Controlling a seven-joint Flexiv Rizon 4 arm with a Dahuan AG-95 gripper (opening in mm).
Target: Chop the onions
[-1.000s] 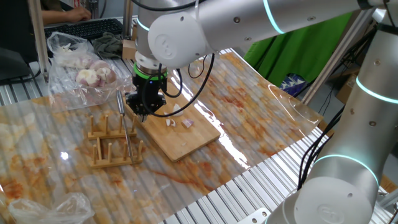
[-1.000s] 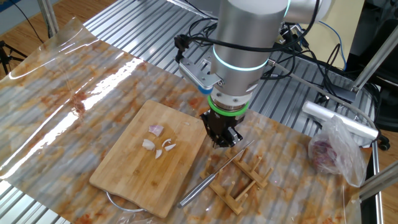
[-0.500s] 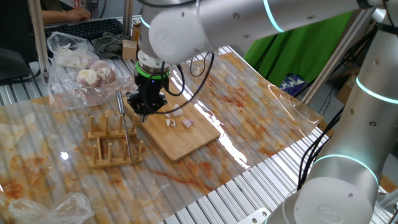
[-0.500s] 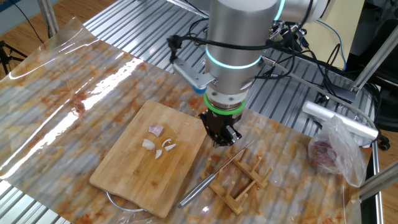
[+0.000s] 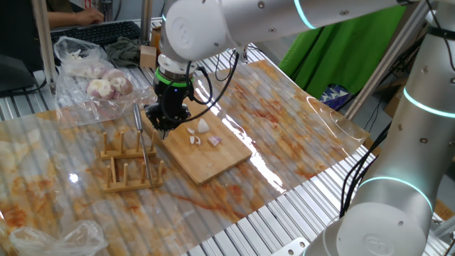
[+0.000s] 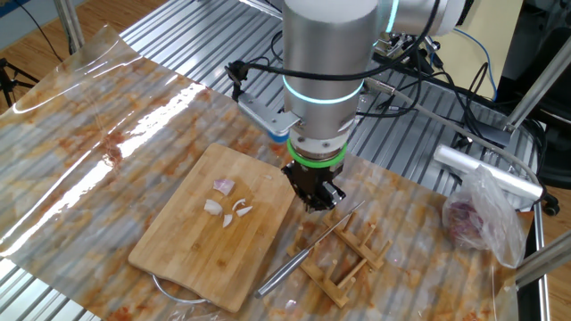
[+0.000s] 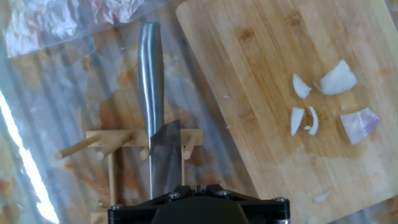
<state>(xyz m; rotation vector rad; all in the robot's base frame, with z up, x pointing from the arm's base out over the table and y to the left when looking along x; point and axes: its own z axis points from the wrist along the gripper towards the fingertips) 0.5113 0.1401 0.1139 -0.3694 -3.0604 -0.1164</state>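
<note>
Hovering low at the near corner of the cutting board [image 6: 210,236], the gripper [image 6: 314,194] hangs above the knife [image 7: 151,93], which lies across the wooden rack [image 6: 348,260] on the counter [image 5: 284,135]. Its state? Closed, and nothing looks held. Out on the board sit the onions [image 7: 326,102] (a few pale wedges, one purplish), well apart from the gripper. The risk, as I judge it: the handle is slim, smooth metal, so an off-centre pinch could twist or drop it, and a tug might drag the light rack along. A bag of bulbs [image 5: 92,78] sits behind.
</note>
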